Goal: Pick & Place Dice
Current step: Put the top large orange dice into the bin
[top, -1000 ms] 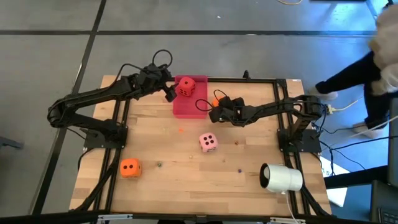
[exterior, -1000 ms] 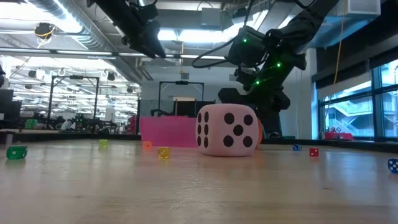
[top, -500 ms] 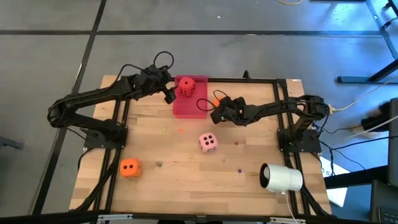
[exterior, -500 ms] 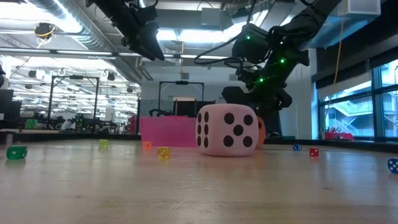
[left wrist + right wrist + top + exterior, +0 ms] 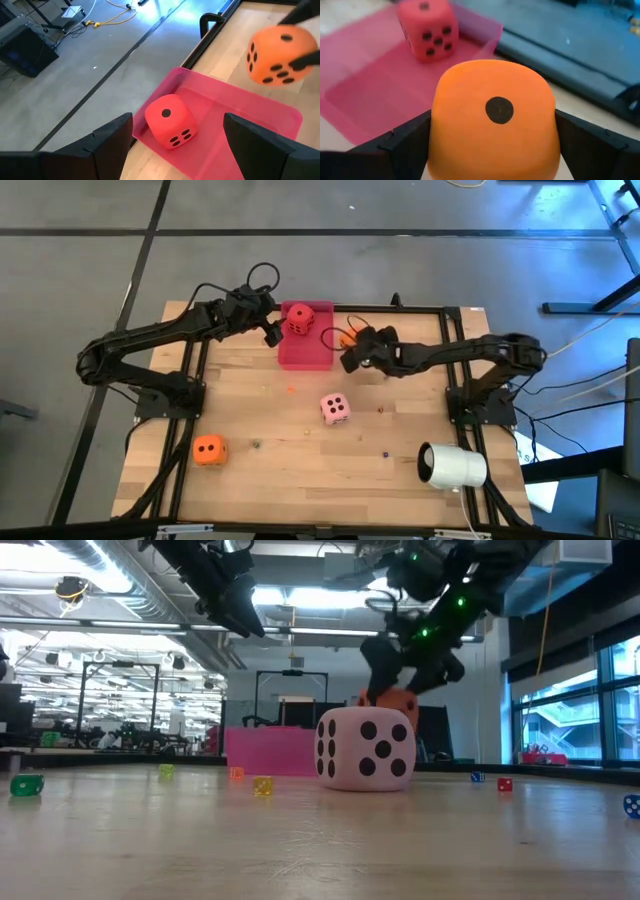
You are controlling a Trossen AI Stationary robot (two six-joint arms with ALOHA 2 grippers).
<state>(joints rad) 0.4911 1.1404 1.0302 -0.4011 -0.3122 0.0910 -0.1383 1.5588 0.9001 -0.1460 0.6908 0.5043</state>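
Note:
My right gripper (image 5: pixel 352 352) is shut on an orange die (image 5: pixel 492 120), which hangs in the air just right of the pink tray (image 5: pixel 305 352). In the low view this orange die (image 5: pixel 395 700) shows above the pale pink die (image 5: pixel 365 748). A red die (image 5: pixel 298 320) rests on the tray's far end. My left gripper (image 5: pixel 270 330) hovers open at the tray's far left side, above the red die (image 5: pixel 170 120). The pale pink die (image 5: pixel 335 408) sits on the table's middle. A second orange die (image 5: pixel 209 448) sits near the left front. My right gripper pinches the orange die between its two fingers (image 5: pixel 405 142), one on each of two opposite side faces (image 5: pixel 440 135). The fingers slant down from the table's right side. The die is lifted clear of the table, its one-pip face toward the wrist camera.
A white cylinder (image 5: pixel 452 465) lies at the right front of the table. Several tiny coloured dice (image 5: pixel 262 785) are scattered over the wood. A black frame (image 5: pixel 455 315) borders the tabletop.
My right gripper has risen with the orange die, which stood on the table behind the pale pink die and now hangs clear above it. A person at the far right has gone out of the high view.

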